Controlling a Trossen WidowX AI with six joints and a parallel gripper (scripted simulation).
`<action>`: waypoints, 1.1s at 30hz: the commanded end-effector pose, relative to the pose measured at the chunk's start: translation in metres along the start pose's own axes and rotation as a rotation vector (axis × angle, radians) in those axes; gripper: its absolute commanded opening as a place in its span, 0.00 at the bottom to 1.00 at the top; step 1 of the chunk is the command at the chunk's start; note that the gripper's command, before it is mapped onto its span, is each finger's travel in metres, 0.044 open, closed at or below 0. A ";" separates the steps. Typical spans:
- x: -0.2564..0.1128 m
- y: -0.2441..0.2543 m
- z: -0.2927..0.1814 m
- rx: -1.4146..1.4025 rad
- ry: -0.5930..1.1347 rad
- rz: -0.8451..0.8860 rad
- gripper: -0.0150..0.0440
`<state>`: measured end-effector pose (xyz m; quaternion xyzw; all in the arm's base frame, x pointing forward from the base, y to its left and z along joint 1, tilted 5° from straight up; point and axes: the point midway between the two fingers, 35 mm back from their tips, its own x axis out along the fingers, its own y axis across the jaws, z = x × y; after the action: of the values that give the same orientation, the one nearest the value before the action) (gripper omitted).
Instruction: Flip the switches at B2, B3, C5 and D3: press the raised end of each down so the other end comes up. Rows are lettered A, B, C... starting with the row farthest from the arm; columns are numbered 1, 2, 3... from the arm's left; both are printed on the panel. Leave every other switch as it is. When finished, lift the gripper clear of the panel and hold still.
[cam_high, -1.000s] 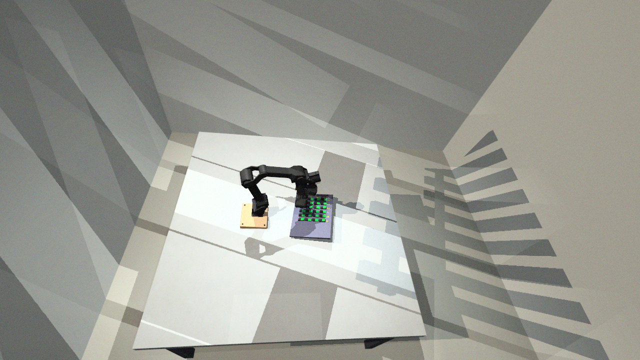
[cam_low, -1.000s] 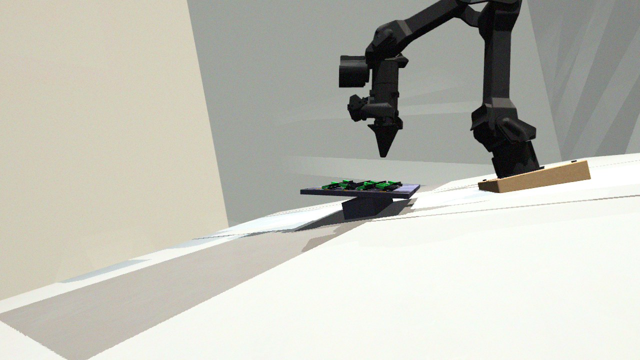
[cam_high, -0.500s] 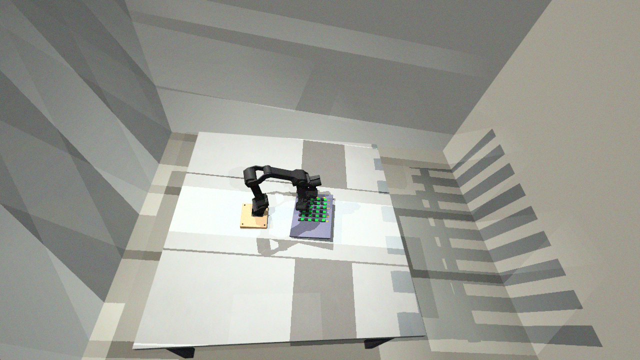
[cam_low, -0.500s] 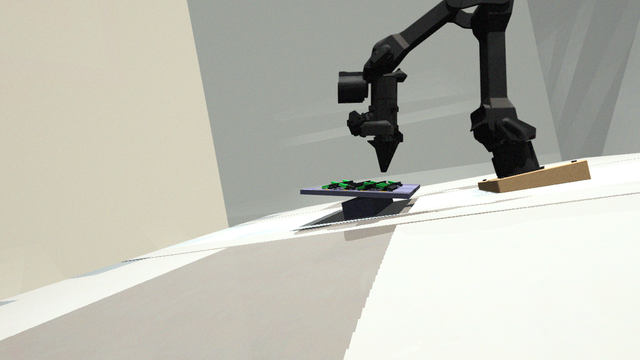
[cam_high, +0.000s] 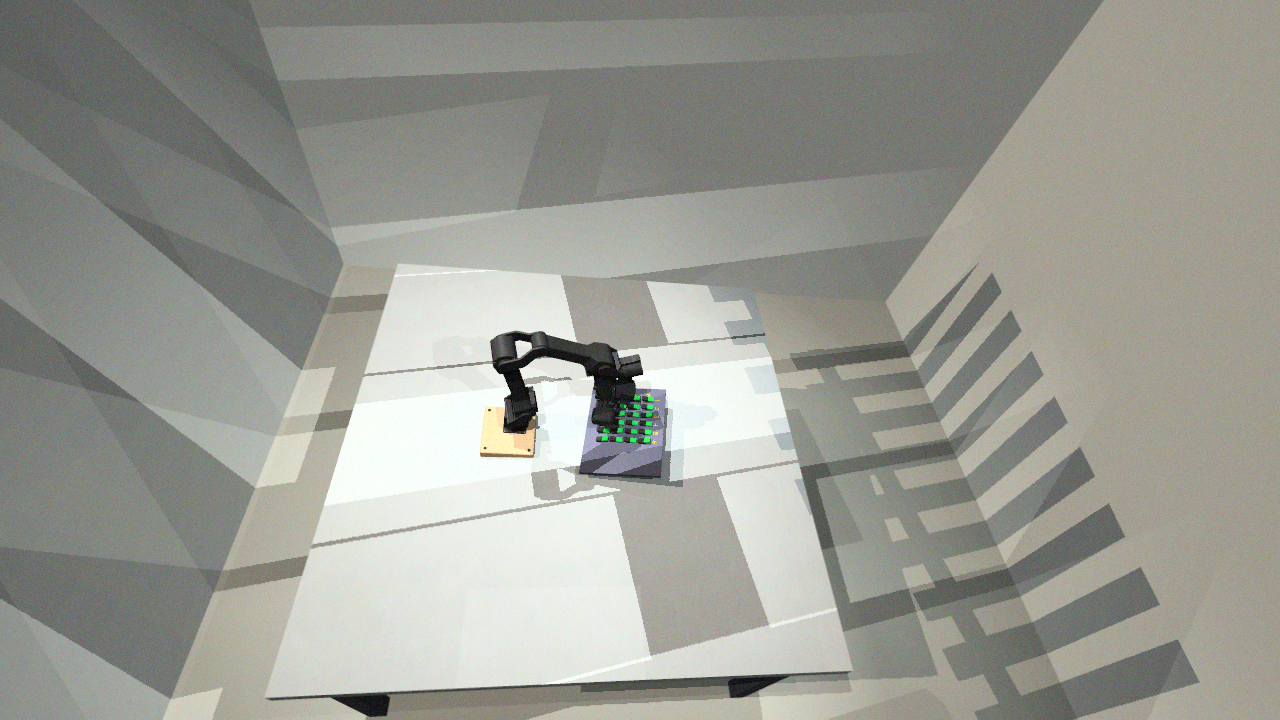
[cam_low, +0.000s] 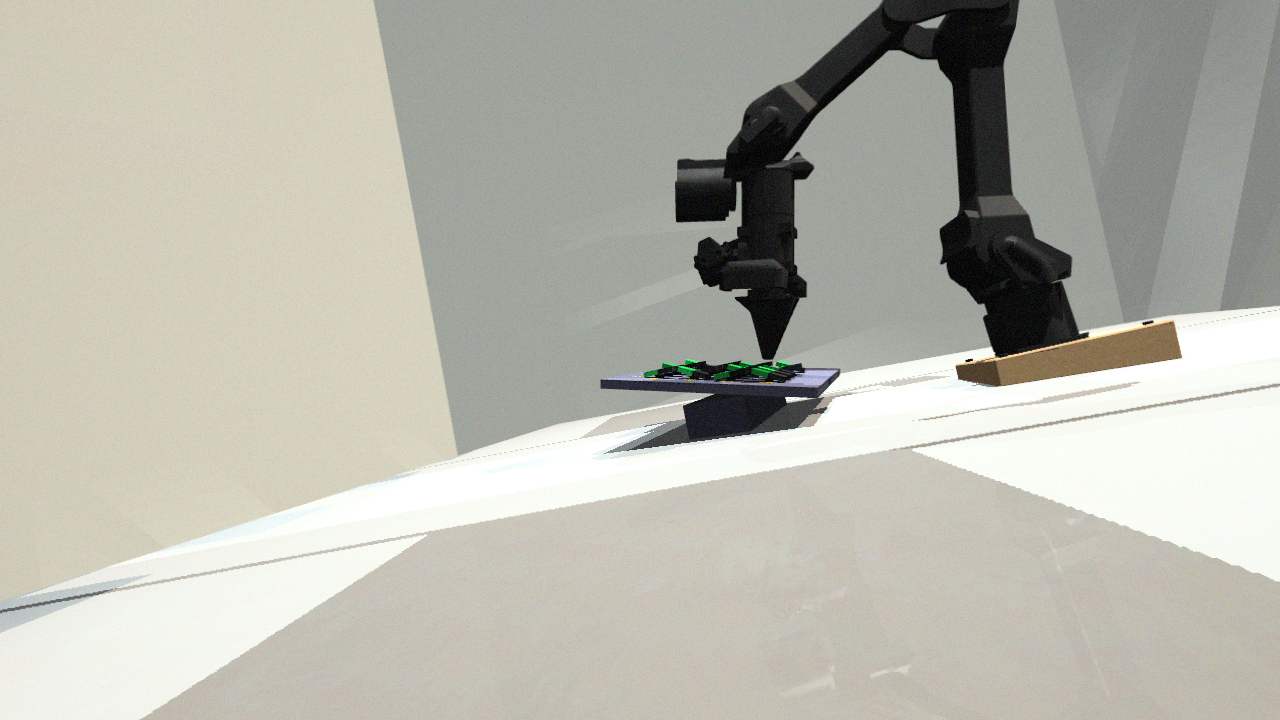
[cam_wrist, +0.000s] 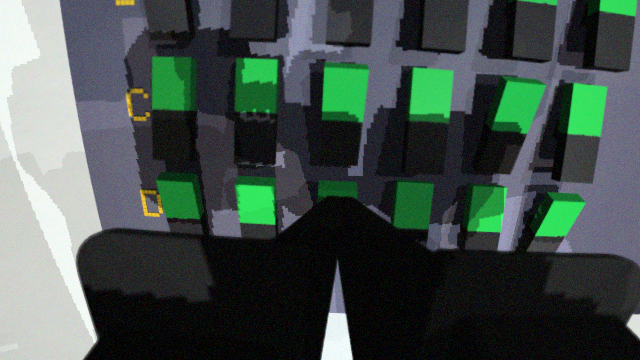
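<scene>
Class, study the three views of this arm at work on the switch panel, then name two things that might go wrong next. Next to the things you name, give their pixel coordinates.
First, the closed fingers (cam_low: 768, 358) overlap the D3 switch (cam_wrist: 337, 189) in the wrist view, hiding its near end, so a press might land off target. Second, neighbouring switches D2 (cam_wrist: 256, 204) and D4 (cam_wrist: 413, 205) stand close on either side; a sideways drift could knock one that should stay put.

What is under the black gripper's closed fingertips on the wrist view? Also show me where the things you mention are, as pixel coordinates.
Part of the green-and-black D3 rocker switch (cam_wrist: 338, 189): its green far end shows, but the black gripper (cam_wrist: 338, 209) (cam_low: 768, 358) hides its near end.
</scene>
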<state>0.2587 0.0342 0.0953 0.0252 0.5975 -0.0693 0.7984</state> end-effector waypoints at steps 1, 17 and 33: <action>0.006 0.000 -0.002 -0.007 0.013 0.000 0.25; 0.006 0.000 -0.002 -0.007 0.013 0.000 0.25; 0.007 0.000 -0.002 -0.007 0.013 0.000 0.25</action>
<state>0.2583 0.0336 0.0895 0.0238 0.6015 -0.0703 0.7954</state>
